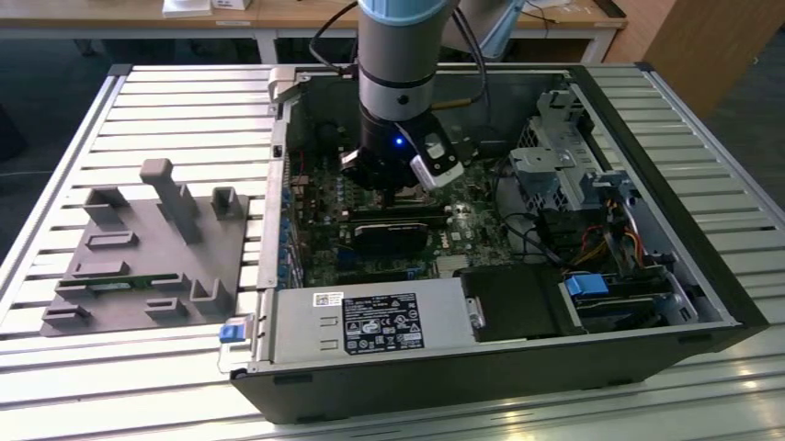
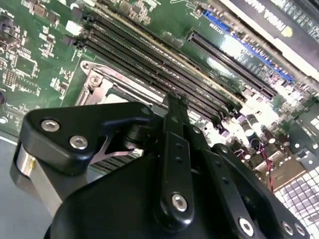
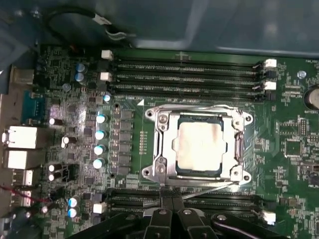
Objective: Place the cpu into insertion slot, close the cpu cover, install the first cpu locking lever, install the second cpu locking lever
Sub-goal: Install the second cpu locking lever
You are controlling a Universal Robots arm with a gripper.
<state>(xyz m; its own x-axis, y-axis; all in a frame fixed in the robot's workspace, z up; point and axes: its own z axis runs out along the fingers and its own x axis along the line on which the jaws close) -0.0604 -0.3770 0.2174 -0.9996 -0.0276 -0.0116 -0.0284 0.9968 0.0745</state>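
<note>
Exterior view: arm reaches down into the open computer case (image 1: 687, 303) on the slatted table (image 1: 73, 138), gripper (image 1: 395, 188) low over the green motherboard (image 1: 322, 243)

First wrist view: cpu (image 3: 199, 146) sits in the insertion slot (image 3: 185, 172), cpu cover (image 3: 164, 149) down around it, thin lever (image 3: 209, 188) angled along one edge, gripper (image 3: 172, 211) just beside the socket

Second wrist view: gripper fingers (image 2: 175, 127) narrow, nearly together, holding nothing I can see, right by the cover's metal edge

The exterior view looks down from high on the open computer case (image 1: 491, 276). Both wrist views sit close above its motherboard (image 3: 309, 149), sharing the insertion slot (image 3: 199, 147) region.
</note>
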